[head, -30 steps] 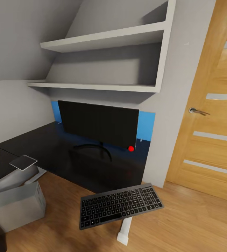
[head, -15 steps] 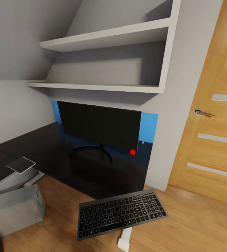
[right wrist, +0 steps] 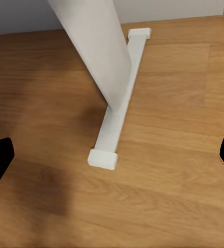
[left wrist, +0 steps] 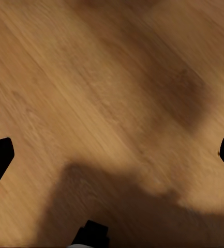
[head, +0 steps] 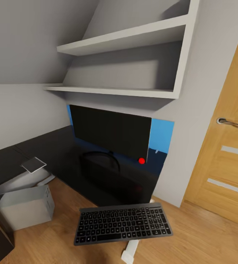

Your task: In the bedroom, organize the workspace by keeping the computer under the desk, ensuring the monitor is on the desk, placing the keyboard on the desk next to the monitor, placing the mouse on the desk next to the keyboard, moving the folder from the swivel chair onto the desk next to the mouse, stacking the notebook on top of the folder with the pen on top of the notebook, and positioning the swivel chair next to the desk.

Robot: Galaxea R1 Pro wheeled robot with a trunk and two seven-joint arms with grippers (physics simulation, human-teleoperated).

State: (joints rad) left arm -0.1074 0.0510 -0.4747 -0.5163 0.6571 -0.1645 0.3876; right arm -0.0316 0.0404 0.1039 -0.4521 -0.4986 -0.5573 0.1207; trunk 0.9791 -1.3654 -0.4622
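Ahead we see the monitor [head: 111,132] standing upright on the black desk [head: 41,148], under the wall shelves [head: 122,91]. Nearer us the keyboard [head: 122,223] lies flat at the desk's near corner, with the grey computer [head: 25,207] on the floor beside the desk. Both grippers' fingers are spread wide over wooden floor [left wrist: 112,103], holding nothing.

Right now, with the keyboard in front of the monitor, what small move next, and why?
Probably raise the right gripper toward the keyboard: its fingers stand open over floor beside the white desk foot, holding nothing, while the keyboard lies well short of the monitor.
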